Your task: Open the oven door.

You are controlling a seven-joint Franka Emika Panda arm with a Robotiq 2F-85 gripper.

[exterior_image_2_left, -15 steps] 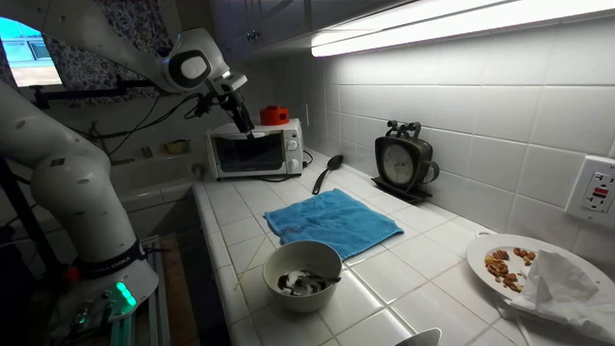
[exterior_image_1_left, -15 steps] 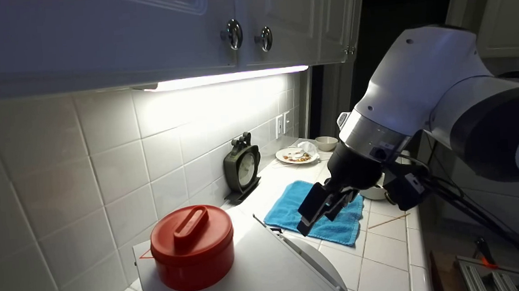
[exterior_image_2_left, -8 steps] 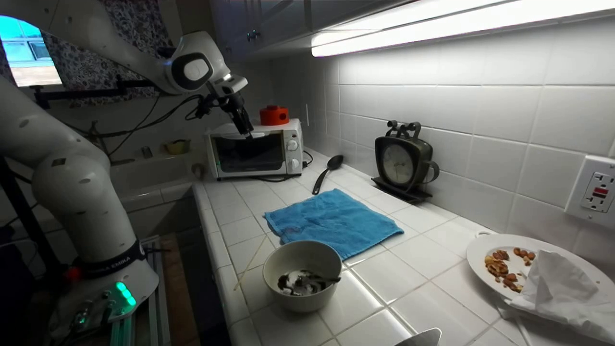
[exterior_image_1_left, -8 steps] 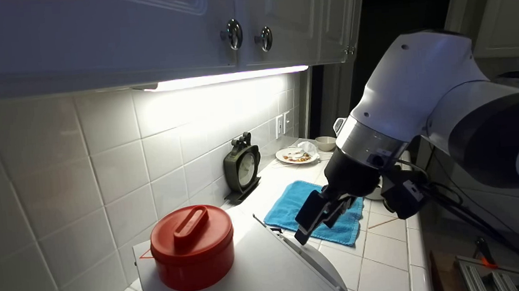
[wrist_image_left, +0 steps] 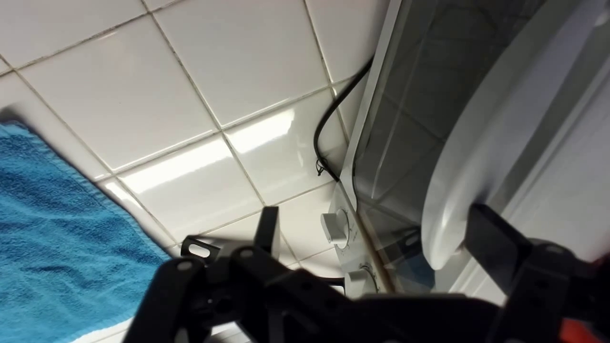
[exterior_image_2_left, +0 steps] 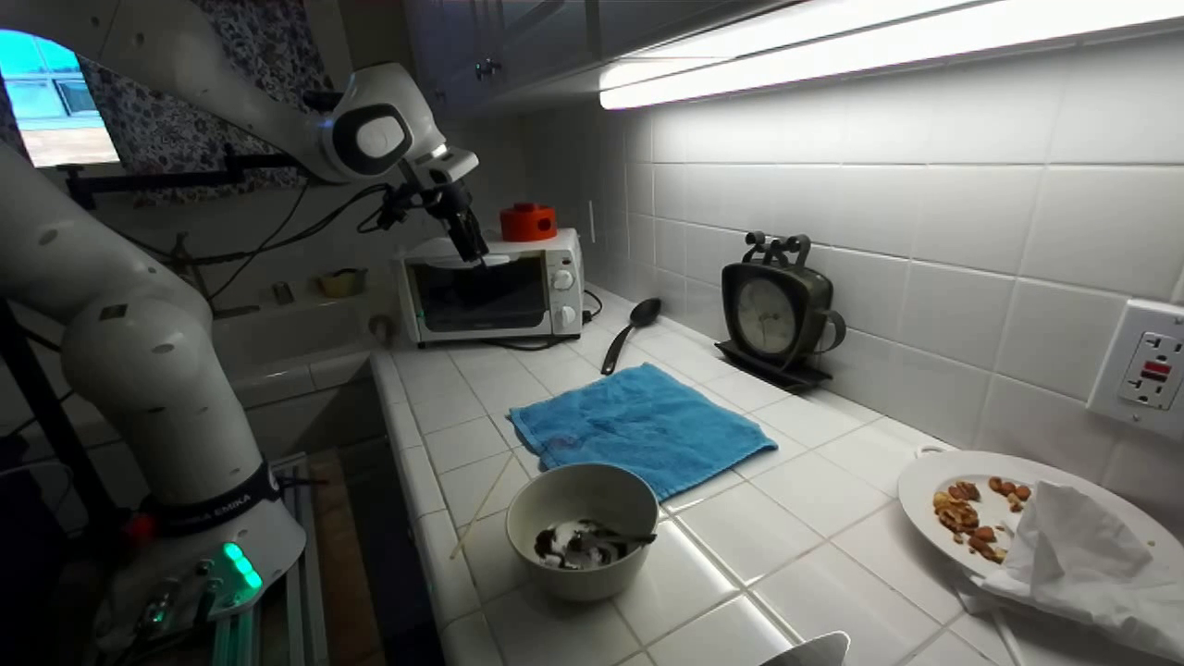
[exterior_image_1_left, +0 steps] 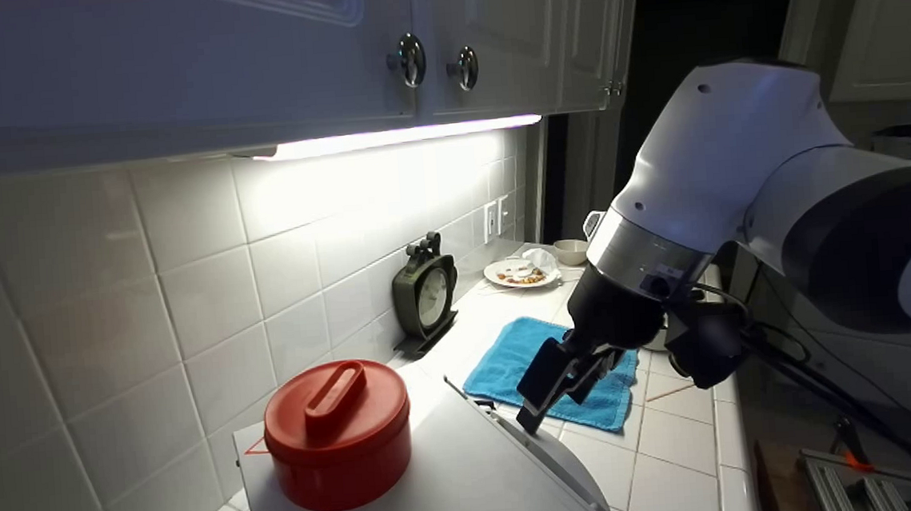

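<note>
The oven door (exterior_image_2_left: 481,301) is a dark glass panel, upright and shut on the front of the white toaster oven. In an exterior view the door (exterior_image_1_left: 544,459) shows nearly edge-on. Its pale curved handle (wrist_image_left: 450,200) sticks out along the door's top in the wrist view, and also shows in an exterior view (exterior_image_1_left: 574,467). My gripper (wrist_image_left: 374,214) is open and empty at the handle. One finger (wrist_image_left: 495,247) is close against the handle's oven side; I cannot tell whether it touches. The other finger (wrist_image_left: 268,228) is out in front of the door, over the counter side.
A red lidded pot (exterior_image_1_left: 340,436) stands on the oven top. Oven knobs (wrist_image_left: 336,227) stick out beside the door. A blue cloth (exterior_image_2_left: 638,425), black spoon (exterior_image_2_left: 632,333), scale (exterior_image_2_left: 772,310) and bowl (exterior_image_2_left: 583,536) are on the tiled counter. Wall cabinets (exterior_image_1_left: 520,34) hang above.
My gripper has moved a little down and toward the oven, bringing its fingertip lower at the door's handle. It stays open, and the door has not moved.
</note>
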